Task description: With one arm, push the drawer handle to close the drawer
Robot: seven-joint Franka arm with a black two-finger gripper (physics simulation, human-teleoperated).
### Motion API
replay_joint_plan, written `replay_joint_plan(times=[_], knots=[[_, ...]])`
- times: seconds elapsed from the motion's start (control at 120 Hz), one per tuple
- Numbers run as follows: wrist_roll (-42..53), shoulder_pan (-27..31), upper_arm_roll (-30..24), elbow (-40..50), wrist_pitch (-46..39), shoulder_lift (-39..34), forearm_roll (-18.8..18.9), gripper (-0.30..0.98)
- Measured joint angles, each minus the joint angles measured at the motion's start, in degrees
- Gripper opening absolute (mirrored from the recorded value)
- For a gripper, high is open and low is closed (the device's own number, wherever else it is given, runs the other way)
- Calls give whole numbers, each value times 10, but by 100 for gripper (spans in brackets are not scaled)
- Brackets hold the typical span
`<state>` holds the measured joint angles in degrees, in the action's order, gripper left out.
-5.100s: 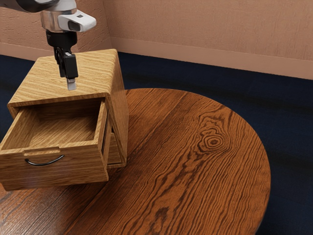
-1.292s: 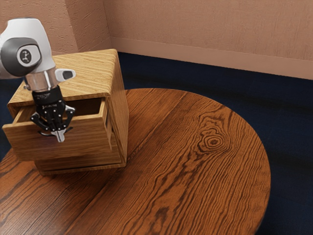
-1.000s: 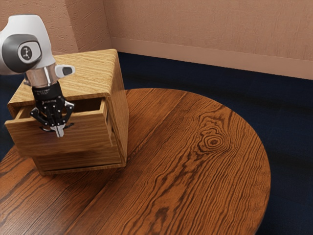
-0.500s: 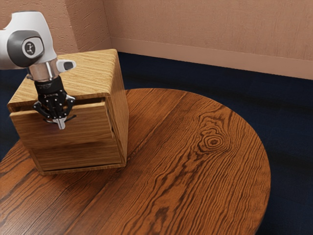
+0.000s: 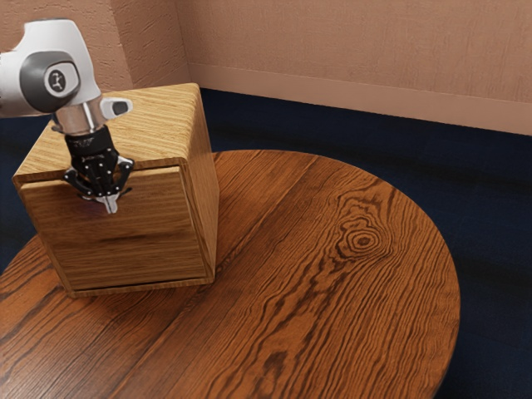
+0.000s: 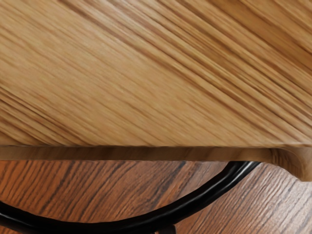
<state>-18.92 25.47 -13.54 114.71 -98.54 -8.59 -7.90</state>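
Two fingertips meet at the tip of our gripper (image 5: 110, 203), drawn together with nothing gripped between them. We carry them closed, we judge, because this job asks for a push and not a grasp: together they make one firm, blunt point. They stand at the front of the upper drawer (image 5: 158, 208), by its curved black handle (image 6: 195, 200), and the hand points steeply down, which lets us work on the front while the wrist clears the top of the cabinet (image 5: 154, 125). Whether the tips press on the handle or on the wood behind it, we cannot tell.

The handle sits on the upper part of that front, bowing out over the round table (image 5: 316, 249). The front lies close against the cabinet, with a thin dark line under the top edge, so the drawer looks shut or very nearly so. Its inside is hidden, and we cannot say what it contains. The cabinet itself stands upright on the table.

We judge the closing almost finished; a small, straight push would settle any remaining gap. Pushing harder might shove the cabinet, and slipping off the handle could leave the front slightly proud.
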Motion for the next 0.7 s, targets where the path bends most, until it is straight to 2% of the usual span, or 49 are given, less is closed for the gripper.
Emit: replay_joint_plan(times=[0.383, 0.45, 0.533, 0.633, 0.7], knots=[[4, -6, -1, -16, -20, 22, 1, -11], [5, -7, 0, -16, -22, 15, 1, -5], [5, 6, -1, -11, -19, -36, 3, -9], [14, 9, -2, -3, 24, -167, 0, -10], [44, -10, -11, -53, 75, -206, -4, 5]])
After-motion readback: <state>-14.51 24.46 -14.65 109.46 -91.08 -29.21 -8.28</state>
